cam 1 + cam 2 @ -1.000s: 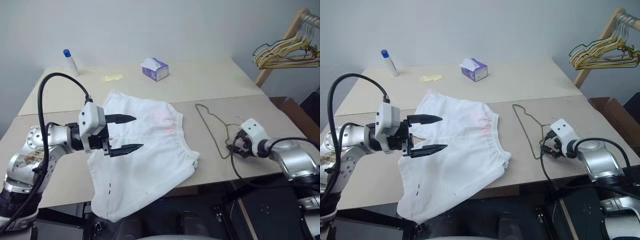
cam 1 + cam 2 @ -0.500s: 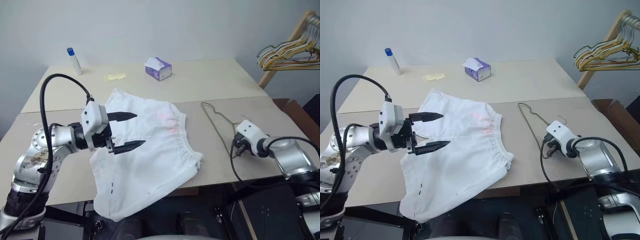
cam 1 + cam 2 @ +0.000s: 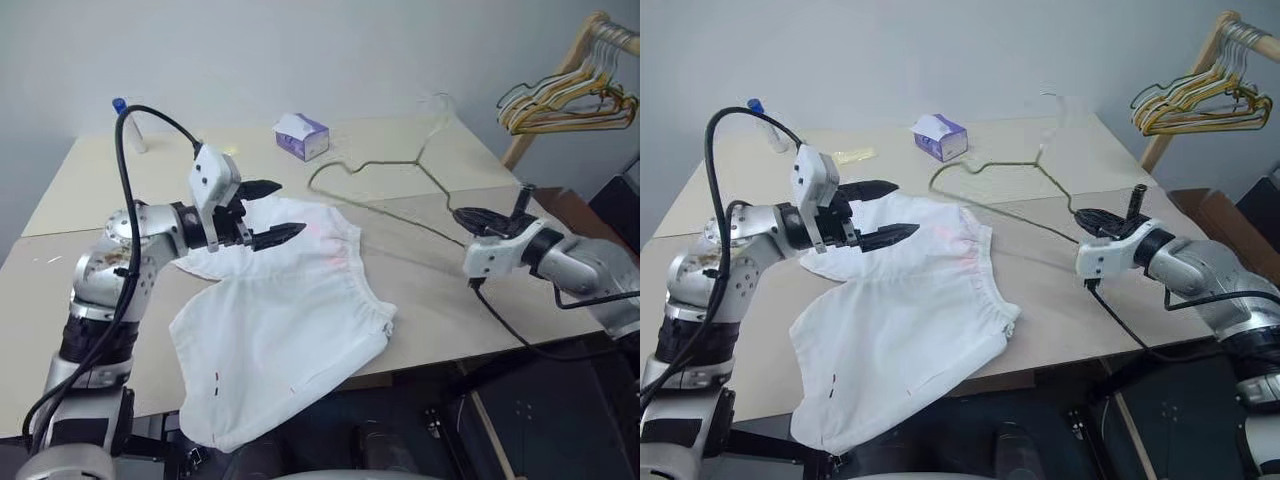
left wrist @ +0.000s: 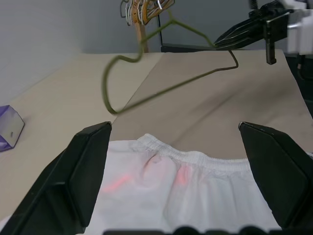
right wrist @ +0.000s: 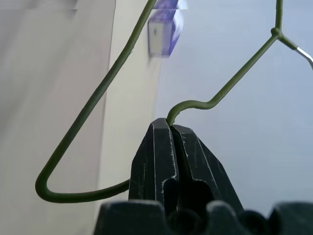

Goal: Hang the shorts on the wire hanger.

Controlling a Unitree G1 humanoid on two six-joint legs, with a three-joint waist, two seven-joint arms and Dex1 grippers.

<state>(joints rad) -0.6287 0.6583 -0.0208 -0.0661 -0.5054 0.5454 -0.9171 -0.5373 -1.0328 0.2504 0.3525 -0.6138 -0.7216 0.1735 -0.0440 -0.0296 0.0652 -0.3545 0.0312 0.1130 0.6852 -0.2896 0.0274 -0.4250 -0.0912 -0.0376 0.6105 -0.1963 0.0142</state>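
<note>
Lifted off the table, the wire hanger now hangs pinched in your right gripper.
Keep that pinch; bring its free end toward the spread left gripper, over the shorts just below it.

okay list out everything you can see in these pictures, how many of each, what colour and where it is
shorts: one, white with a faint pink smudge, spread on the near table, one leg hanging over the front edge
wire hanger: one, grey-green, lifted above the table, gripped at one corner
tissue box: one, purple and white, far table
bottle: one, white with a blue cap, far left corner
yellowish packet: one, far table
hangers on wooden rack: a bunch, yellowish and pale, far right
tables: two, beige, pushed together
left gripper: one, black fingers, open above the shorts
right gripper: one, black fingers, shut on the wire hanger
</note>
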